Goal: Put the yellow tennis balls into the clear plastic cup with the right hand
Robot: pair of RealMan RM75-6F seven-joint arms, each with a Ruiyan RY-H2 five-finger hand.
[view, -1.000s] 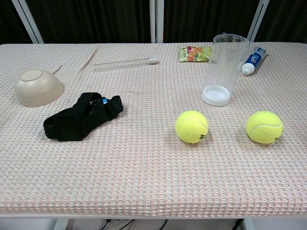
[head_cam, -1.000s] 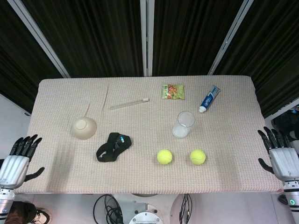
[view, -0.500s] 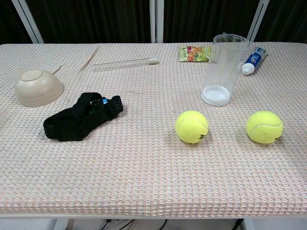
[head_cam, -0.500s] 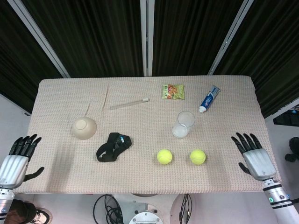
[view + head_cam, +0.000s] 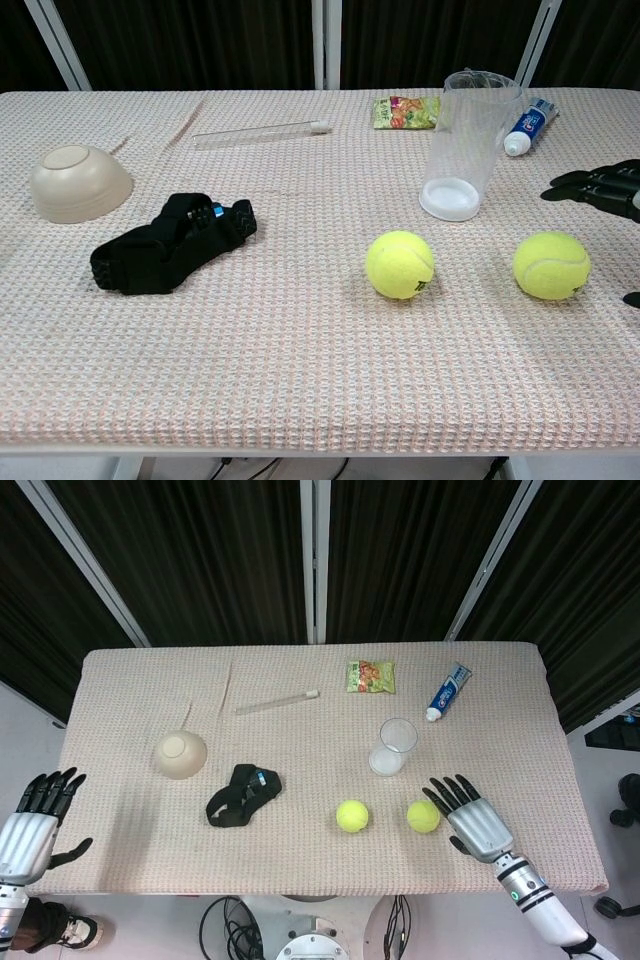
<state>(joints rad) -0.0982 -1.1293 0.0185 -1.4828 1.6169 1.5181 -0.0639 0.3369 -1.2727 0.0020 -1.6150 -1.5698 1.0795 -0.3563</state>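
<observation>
Balls: two yellow tennis balls, nearer ball point(image 5: 423, 816) just beside the right hand, other ball point(image 5: 351, 816) to its left; both below the clear plastic cup point(image 5: 396, 746).
Handling: likely light, fuzzy, springy; best wrapped around the middle.
Right hand point(image 5: 476, 822): fingers spread, empty.
Left hand point(image 5: 34, 820): off-table, fingers apart, empty.
Hidden: right hand mostly cut off in chest view.

Right hand point(image 5: 476, 821), fingers spread, at lower right just beside the nearer tennis ball point(image 5: 423, 816) | bare cloth between it and that ball | clear cup point(image 5: 395, 747) stands upright just above both balls, open cloth around it | second ball point(image 5: 351, 816) lies left, apart | toothpaste tube point(image 5: 449, 691) upper right, well clear
</observation>
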